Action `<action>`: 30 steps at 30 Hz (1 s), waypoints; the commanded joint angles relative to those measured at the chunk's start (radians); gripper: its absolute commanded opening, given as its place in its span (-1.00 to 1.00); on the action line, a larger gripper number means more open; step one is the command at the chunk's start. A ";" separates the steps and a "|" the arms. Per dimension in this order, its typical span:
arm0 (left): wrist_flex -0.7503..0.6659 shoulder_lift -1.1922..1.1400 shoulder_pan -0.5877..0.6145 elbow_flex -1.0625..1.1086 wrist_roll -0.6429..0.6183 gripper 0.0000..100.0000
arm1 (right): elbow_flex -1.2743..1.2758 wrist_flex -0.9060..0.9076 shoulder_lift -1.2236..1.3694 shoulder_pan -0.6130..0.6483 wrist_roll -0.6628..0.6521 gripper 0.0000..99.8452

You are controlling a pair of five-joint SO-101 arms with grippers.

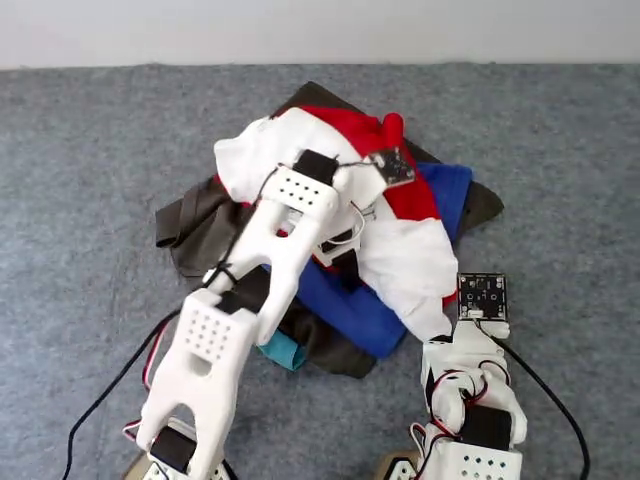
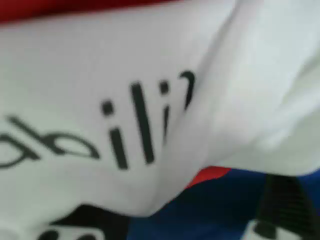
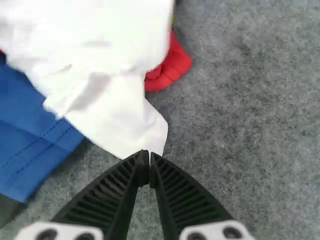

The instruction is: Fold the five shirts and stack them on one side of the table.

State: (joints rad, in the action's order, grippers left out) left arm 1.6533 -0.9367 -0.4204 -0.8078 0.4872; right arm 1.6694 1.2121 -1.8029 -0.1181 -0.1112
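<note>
Grey fuzzy table (image 1: 90,150) carries a rumpled, soft white-and-red shirt (image 1: 400,255).

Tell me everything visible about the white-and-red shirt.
The white-and-red shirt is soft, crumpled cloth, white with red areas and black print, unfolded. It lies on top of the pile, over a blue shirt and dark shirts. The left arm extends over it. Its near corner tapers to the tips of the shut right gripper; whether pinched is unclear.
</note>
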 commanded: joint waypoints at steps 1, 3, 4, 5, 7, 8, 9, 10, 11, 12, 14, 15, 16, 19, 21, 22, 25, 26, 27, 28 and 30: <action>0.081 -0.138 0.005 -0.199 0.008 -0.50 | 0.014 -0.016 -0.001 0.010 -0.008 -0.98; 0.101 -0.183 0.003 -0.306 -0.003 -0.72 | 0.014 -0.016 -0.001 0.010 -0.008 -0.98; 0.101 -0.189 0.006 -0.346 -0.017 -0.84 | 0.014 -0.016 -0.001 0.010 -0.008 -0.98; 0.101 -0.190 0.009 -0.378 -0.029 -0.95 | 0.014 -0.016 -0.001 0.010 -0.008 -0.98; 0.101 -0.176 0.012 -0.421 -0.049 -0.96 | 0.014 -0.016 -0.001 0.010 -0.008 -0.98; 0.101 -0.160 0.017 -0.429 -0.058 -0.97 | 0.014 -0.016 -0.001 0.010 -0.008 -0.98; 0.101 -0.137 0.021 -0.432 -0.066 -0.98 | 0.014 -0.016 -0.001 0.010 -0.008 -0.98; 0.101 -0.104 0.026 -0.430 -0.074 -0.98 | 0.014 -0.016 -0.001 0.010 -0.008 -0.98; 0.101 -0.072 0.031 -0.427 -0.080 -0.98 | 0.014 -0.016 -0.001 0.010 -0.008 -0.98; 0.101 -0.035 0.043 -0.424 -0.087 -0.98 | 0.014 -0.016 -0.001 0.010 -0.008 -0.98; 0.101 0.044 0.071 -0.421 -0.109 -0.98 | 0.014 -0.016 -0.001 0.010 -0.008 -0.98; 0.101 0.086 0.091 -0.415 -0.121 -0.98 | 0.014 -0.016 -0.001 0.010 -0.008 -0.98; 0.101 0.124 0.109 -0.409 -0.132 -0.98 | 0.014 -0.016 -0.001 0.010 -0.008 -0.98; 0.101 0.241 0.183 -0.374 -0.150 -0.98 | 0.014 -0.016 -0.001 0.010 -0.008 -0.98; 0.101 0.315 0.244 -0.351 -0.153 -0.98 | 0.014 -0.016 -0.001 0.010 -0.008 -0.98; 0.101 0.350 0.278 -0.338 -0.153 -0.98 | 0.014 -0.016 -0.001 0.010 -0.008 -0.98; 0.101 0.450 0.394 -0.323 -0.153 -0.98 | 0.014 -0.016 -0.001 0.010 -0.008 -0.98; 0.101 0.483 0.439 -0.323 -0.153 -0.98 | 0.014 -0.016 -0.001 0.010 -0.008 -0.98; 0.101 0.512 0.483 -0.323 -0.153 -0.98 | 0.014 -0.016 -0.001 0.010 -0.008 -0.98; 0.101 0.545 0.532 -0.321 -0.153 -0.98 | 0.014 -0.016 -0.001 0.010 -0.008 -0.98; 0.101 0.600 0.629 -0.321 -0.150 -0.98 | 0.014 -0.016 -0.001 0.010 -0.008 -0.98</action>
State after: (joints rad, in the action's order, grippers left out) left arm 1.7392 -0.4764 0.0721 -1.1208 0.3445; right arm 1.6694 1.2121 -1.8029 -0.1181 -0.1112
